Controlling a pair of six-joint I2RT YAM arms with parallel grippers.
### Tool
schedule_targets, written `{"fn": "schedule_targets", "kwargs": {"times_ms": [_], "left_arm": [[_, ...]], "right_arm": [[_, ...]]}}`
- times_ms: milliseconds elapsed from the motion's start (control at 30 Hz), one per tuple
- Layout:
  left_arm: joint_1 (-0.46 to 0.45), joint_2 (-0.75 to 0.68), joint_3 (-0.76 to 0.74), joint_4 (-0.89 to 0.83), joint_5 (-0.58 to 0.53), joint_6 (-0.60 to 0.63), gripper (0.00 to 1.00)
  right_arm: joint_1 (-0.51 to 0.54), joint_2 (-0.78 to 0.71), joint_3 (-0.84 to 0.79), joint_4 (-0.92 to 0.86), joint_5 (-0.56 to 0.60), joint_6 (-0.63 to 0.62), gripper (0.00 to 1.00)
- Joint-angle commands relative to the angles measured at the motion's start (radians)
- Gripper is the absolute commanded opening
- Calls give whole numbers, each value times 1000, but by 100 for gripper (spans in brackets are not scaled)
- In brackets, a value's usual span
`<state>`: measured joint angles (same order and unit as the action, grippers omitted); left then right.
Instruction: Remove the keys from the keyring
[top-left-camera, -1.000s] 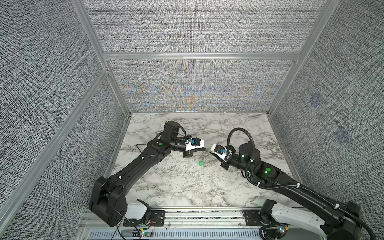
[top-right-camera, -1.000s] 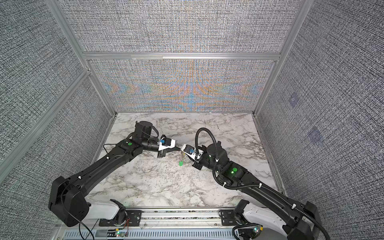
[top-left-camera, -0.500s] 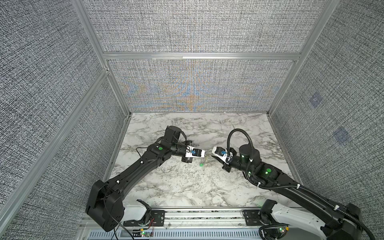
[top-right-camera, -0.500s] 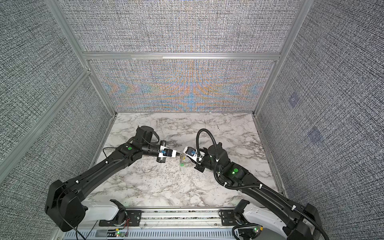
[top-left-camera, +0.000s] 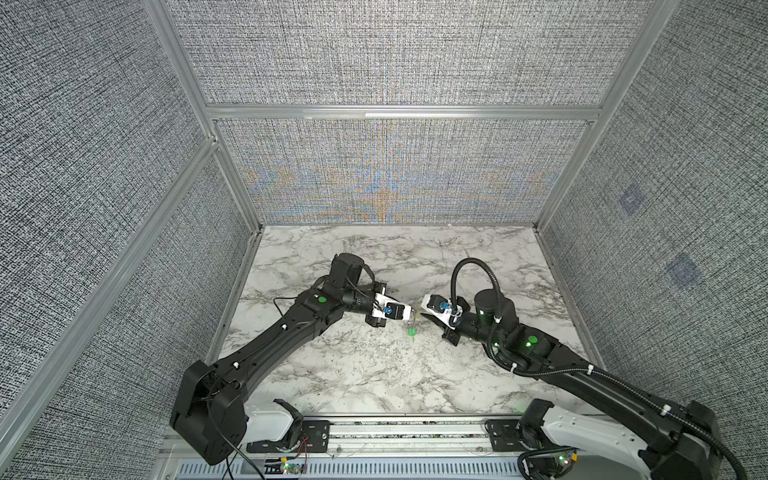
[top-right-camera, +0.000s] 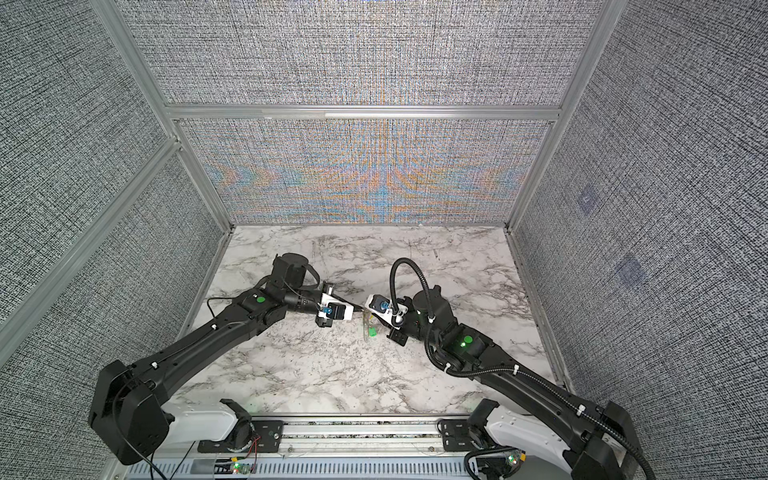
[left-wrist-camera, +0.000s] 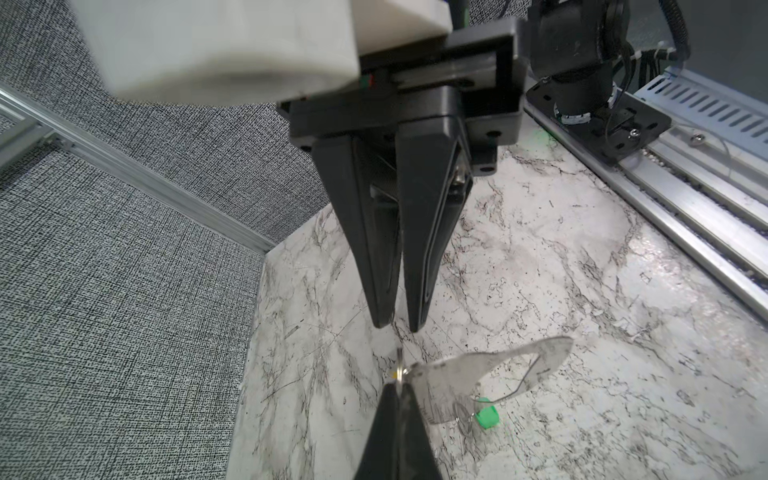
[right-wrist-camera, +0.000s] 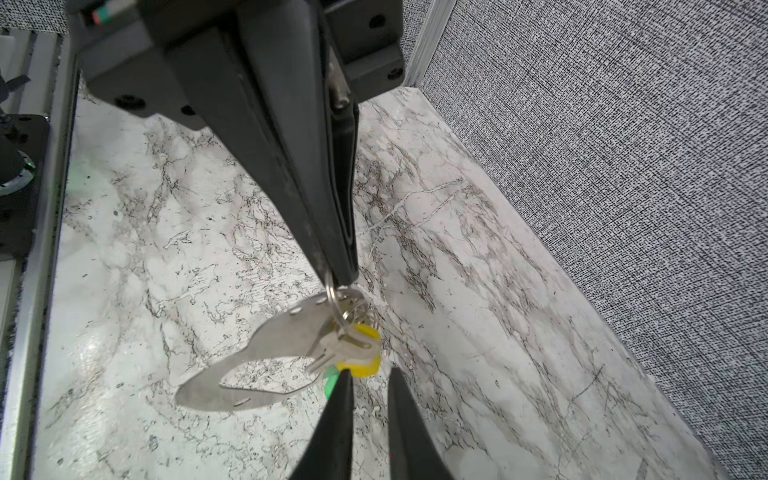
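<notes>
1. Left gripper (right-wrist-camera: 338, 278): jaws fully closed, pinching a small silver split ring (right-wrist-camera: 330, 291). The whole bunch hangs from that pinch over the white marble table (right-wrist-camera: 166, 249), at mid-table between the two arms.
2. Flat grey-metal keyring (right-wrist-camera: 266, 345), an elongated loop with a thin wire gate. One end sits at the split ring, and its long axis trails down and away from the pinch. I cannot tell whether its free end touches the table.
3. Silver key with an oblong yellow plastic tag (right-wrist-camera: 361, 349): on the ring and lying against the keyring plate. The key with a green plastic tag (left-wrist-camera: 486, 417) hangs lower and is partly hidden behind a right fingertip (right-wrist-camera: 345, 386).
4. Right gripper (right-wrist-camera: 369, 372): a narrow gap between the jaws, with nothing in it. It comes in from the right, nearly tip to tip with the left gripper.
5. Key relation: the yellow tag lies straight ahead of the right gripper's gap, just beyond the tips. The right arm is the free one and the nearer to it.
6. Judgement: the next move looks like a short advance and a close on the yellow tag, then a pull away from the left pinch. The risk is catching the keyring plate as well.
</notes>
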<state>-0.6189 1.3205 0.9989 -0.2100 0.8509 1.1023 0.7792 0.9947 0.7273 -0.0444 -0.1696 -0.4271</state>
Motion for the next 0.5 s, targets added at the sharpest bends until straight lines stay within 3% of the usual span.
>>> {"fn": "schedule_targets", "kwargs": {"times_ms": [0, 267, 467], "left_arm": [[2, -5, -11, 66, 49, -54, 0], [2, -38, -68, 188, 66, -191, 0], [2, -34, -69, 178, 101, -234, 0]], "right_arm": [[2, -6, -9, 56, -25, 4, 18], [8, -9, 0, 67, -33, -6, 18], [12, -19, 7, 75, -41, -6, 17]]}}
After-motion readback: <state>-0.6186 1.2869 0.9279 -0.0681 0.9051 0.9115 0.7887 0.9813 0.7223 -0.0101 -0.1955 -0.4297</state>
